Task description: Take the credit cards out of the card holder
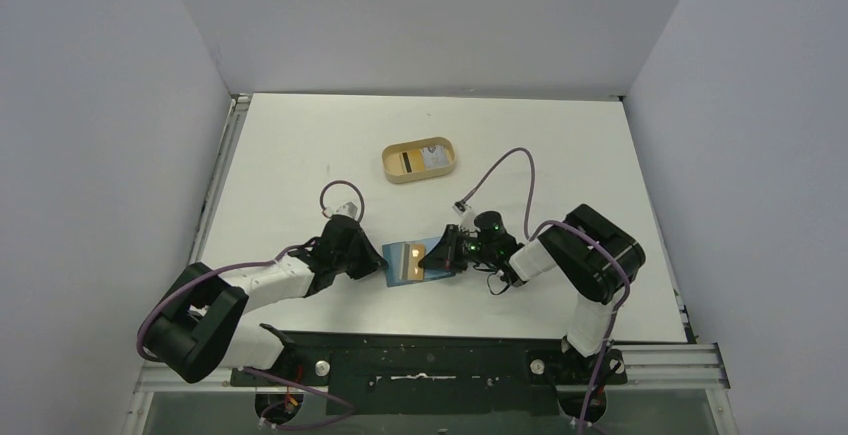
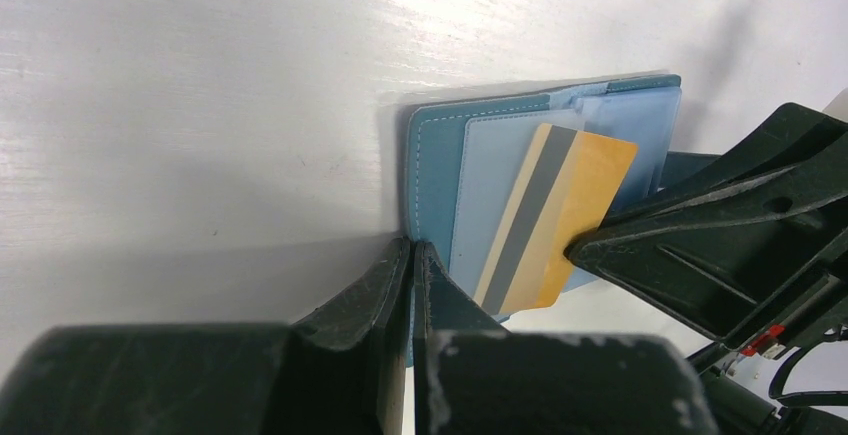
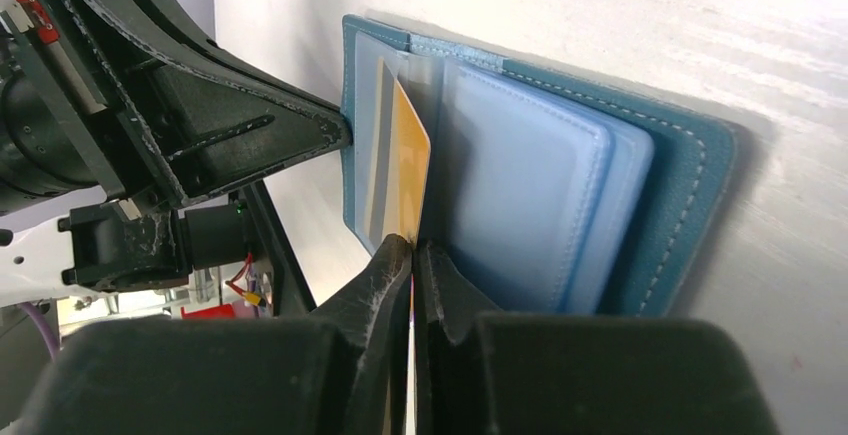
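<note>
Right now my left gripper (image 2: 412,253) is clamped tight on the edge of the open teal wallet (image 2: 435,155). The wallet lies flat toward the near edge of the worktop (image 1: 560,145), about midway along it. An orange card (image 2: 572,205) with a grey stripe sticks partway out of a pale blue pocket, and my right gripper (image 3: 412,250) is pinched on its edge. Toward the far edge, a tan tray (image 1: 386,162) holds a pale card (image 1: 436,158).

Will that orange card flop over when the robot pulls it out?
Probably not: the orange card looks flat and straight-edged while the right gripper pinches one edge, so likely stiff. It looks thin, so probably light. Its smooth face may slip.
</note>
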{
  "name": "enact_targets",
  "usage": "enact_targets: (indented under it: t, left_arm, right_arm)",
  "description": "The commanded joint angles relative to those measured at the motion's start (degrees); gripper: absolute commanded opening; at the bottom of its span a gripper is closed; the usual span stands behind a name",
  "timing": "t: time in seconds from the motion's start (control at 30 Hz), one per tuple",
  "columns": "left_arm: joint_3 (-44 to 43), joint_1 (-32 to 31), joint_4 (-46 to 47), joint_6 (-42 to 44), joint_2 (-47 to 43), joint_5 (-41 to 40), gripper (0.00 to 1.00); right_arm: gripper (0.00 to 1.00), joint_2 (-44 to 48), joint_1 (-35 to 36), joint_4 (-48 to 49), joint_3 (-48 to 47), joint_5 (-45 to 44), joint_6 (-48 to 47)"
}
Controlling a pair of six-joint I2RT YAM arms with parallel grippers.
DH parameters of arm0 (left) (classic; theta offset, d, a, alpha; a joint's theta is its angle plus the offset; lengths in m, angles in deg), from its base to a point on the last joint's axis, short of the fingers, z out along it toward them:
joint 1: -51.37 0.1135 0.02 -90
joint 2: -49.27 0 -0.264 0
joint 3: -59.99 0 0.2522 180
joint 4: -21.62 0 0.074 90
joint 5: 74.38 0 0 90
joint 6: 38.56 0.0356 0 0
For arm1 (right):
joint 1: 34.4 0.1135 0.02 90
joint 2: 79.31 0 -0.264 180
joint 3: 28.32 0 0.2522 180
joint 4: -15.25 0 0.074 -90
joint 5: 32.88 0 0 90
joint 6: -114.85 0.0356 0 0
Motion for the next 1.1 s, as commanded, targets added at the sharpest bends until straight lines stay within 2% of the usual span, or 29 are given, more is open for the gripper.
enact_targets:
  t: [0.0,0.2,0.4,0.53,0.63,0.73,0.87,1.07]
  left_arm:
    - [0.8,-0.3,-1.8,0.7,0.6,-0.1,0.00]
    - [0.8,-0.3,-1.4,0.8,0.8,0.1,0.00]
    - [0.9,-0.3,-1.1,0.8,0.9,0.3,0.00]
    - [0.9,-0.2,-1.1,0.8,0.6,0.4,0.00]
    - [0.8,-0.2,-1.1,0.8,0.4,0.5,0.00]
    - [0.8,-0.2,-1.2,0.8,0.0,0.2,0.00]
    - [0.6,-0.2,-0.5,0.8,0.3,0.2,0.00]
    - [0.6,-0.3,0.8,0.5,0.9,1.0,0.00]
  right_arm:
    - [0.00,2.4,-1.3,-0.5,1.3,-0.4,-1.7]
    - [0.00,5.8,-4.2,-4.3,1.9,1.8,-3.9]
    - [0.00,9.7,-10.4,-12.0,1.2,6.2,-8.8]
    - [0.00,13.3,-13.6,-20.4,-1.9,7.4,-13.1]
    - [0.00,15.2,-14.8,-26.2,-7.2,7.4,-15.4]
    - [0.00,14.0,-15.6,-28.1,-14.7,7.7,-15.9]
    - [0.00,6.6,-16.5,-27.7,-25.4,8.2,-15.4]
    - [0.00,-7.1,-16.9,-33.6,-46.1,8.8,-17.4]
